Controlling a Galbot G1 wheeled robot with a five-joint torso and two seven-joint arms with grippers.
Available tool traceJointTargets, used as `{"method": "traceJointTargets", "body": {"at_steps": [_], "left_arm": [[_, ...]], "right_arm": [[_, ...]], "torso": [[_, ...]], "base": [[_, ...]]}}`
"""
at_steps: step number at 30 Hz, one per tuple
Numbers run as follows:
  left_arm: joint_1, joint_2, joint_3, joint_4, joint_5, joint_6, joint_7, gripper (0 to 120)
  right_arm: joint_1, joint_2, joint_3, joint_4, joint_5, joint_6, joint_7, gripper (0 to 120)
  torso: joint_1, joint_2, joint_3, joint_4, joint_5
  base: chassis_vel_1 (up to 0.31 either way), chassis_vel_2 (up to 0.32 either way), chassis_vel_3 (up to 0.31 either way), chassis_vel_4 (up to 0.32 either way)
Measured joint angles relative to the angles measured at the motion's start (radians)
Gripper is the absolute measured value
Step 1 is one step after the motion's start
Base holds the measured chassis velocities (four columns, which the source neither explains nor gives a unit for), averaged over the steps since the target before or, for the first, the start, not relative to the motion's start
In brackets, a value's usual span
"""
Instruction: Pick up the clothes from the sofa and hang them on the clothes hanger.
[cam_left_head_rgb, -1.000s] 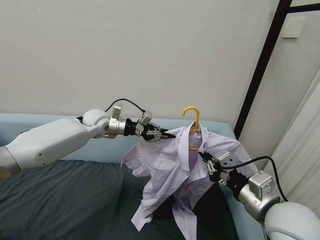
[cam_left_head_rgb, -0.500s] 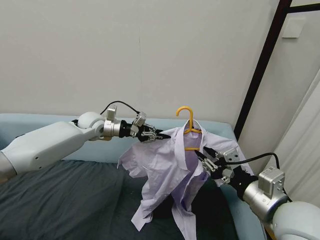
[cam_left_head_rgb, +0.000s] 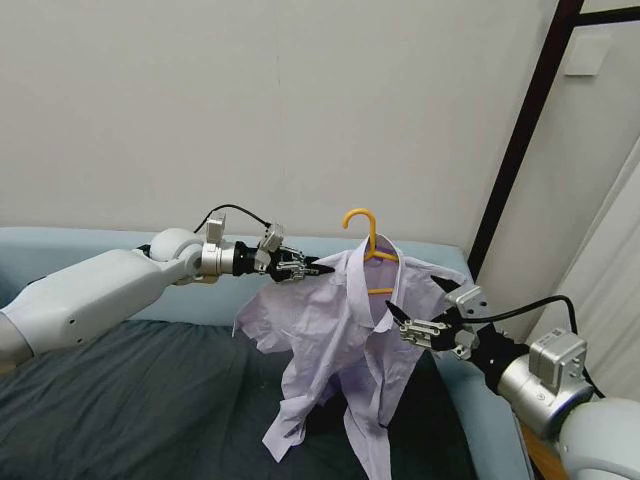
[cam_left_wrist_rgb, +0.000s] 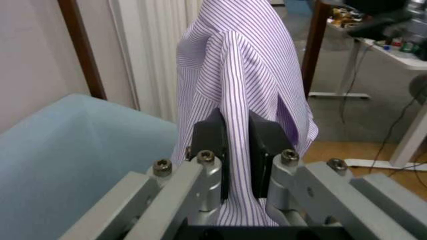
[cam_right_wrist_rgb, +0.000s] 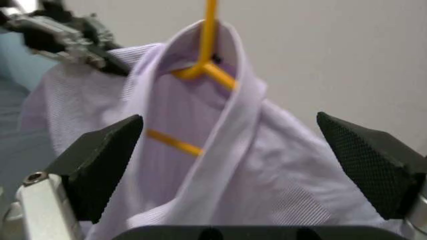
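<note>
The left gripper (cam_left_head_rgb: 312, 268) reaches in from the left above the light blue upholstered sofa (cam_left_head_rgb: 50, 250), its black fingers (cam_left_wrist_rgb: 210, 145) clamped on a fold at the shoulder of the pale lilac, finely striped cotton shirt (cam_left_head_rgb: 335, 340). The shirt is draped over a yellow plastic clothes hanger (cam_left_head_rgb: 362, 225), whose hook stands free above the collar. From there the shirt hangs in the air in front of the sofa back, its tail reaching down towards the dark grey fabric cover (cam_left_head_rgb: 120, 400) spread on the seat.

The right gripper (cam_left_head_rgb: 422, 302) comes up from the lower right, close to the shirt's front below the collar (whether it touches the cloth cannot be told). Its textured black fingers (cam_right_wrist_rgb: 100, 165) are spread wide apart and grasp nothing.

A dark brown upright post (cam_left_head_rgb: 520, 130) slants up beyond the sofa's right end, against the plain white wall (cam_left_head_rgb: 300, 100).
</note>
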Motion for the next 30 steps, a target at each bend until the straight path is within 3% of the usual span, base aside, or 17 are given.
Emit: {"method": "traceJointTargets", "body": {"at_steps": [6, 8, 12, 18, 19, 20, 21, 30], "left_arm": [[-0.001, 0.007, 0.000, 0.017, 0.000, -0.023, 0.039, 8], [-0.004, 0.007, -0.001, 0.022, -0.004, -0.021, 0.060, 8], [-0.003, 0.004, -0.013, 0.026, -0.007, -0.007, 0.110, 8], [0.000, -0.035, -0.021, 0.048, 0.000, -0.003, 0.143, 8], [0.001, -0.037, -0.022, 0.047, 0.002, -0.002, 0.146, 8], [0.005, -0.031, -0.025, 0.035, 0.004, 0.000, 0.147, 8], [0.007, -0.025, -0.028, 0.028, 0.004, 0.002, 0.147, 8], [0.020, -0.011, -0.030, -0.018, 0.005, 0.016, 0.133, 8]], "right_arm": [[0.028, -0.105, 0.138, -0.036, 0.180, -0.057, -0.083, 100], [0.045, -0.175, 0.203, -0.077, 0.300, -0.071, -0.175, 100], [0.154, -0.284, 0.211, -0.219, 0.444, -0.114, -0.371, 100], [0.172, -0.345, 0.209, -0.318, 0.432, -0.158, -0.576, 100], [0.171, -0.356, 0.208, -0.333, 0.408, -0.163, -0.642, 100], [0.156, -0.371, 0.202, -0.349, 0.301, -0.162, -0.794, 100], [0.147, -0.373, 0.193, -0.348, 0.242, -0.154, -0.836, 100], [0.133, -0.339, 0.155, -0.328, 0.202, -0.152, -0.828, 100]], "torso": [[0.000, 0.000, 0.000, 0.0001, -0.0003], [0.000, 0.000, 0.000, -0.0002, 0.0001], [0.000, 0.000, 0.000, 0.0006, -0.0001], [0.000, 0.000, 0.000, -0.0006, 0.0000], [0.000, 0.000, 0.000, -0.0009, 0.0001], [0.000, 0.000, 0.000, -0.0004, 0.0001], [0.000, 0.000, 0.000, 0.0002, 0.0000], [0.000, 0.000, 0.000, -0.0002, -0.0001]], "base": [[0.000, 0.000, 0.000, 0.000], [0.000, 0.000, 0.000, 0.000], [0.000, 0.000, 0.000, 0.000], [0.000, 0.000, 0.000, 0.000], [0.000, 0.000, 0.000, 0.000], [0.000, 0.000, 0.000, 0.000], [0.000, 0.000, 0.000, 0.000], [0.000, 0.000, 0.000, 0.000]]}}
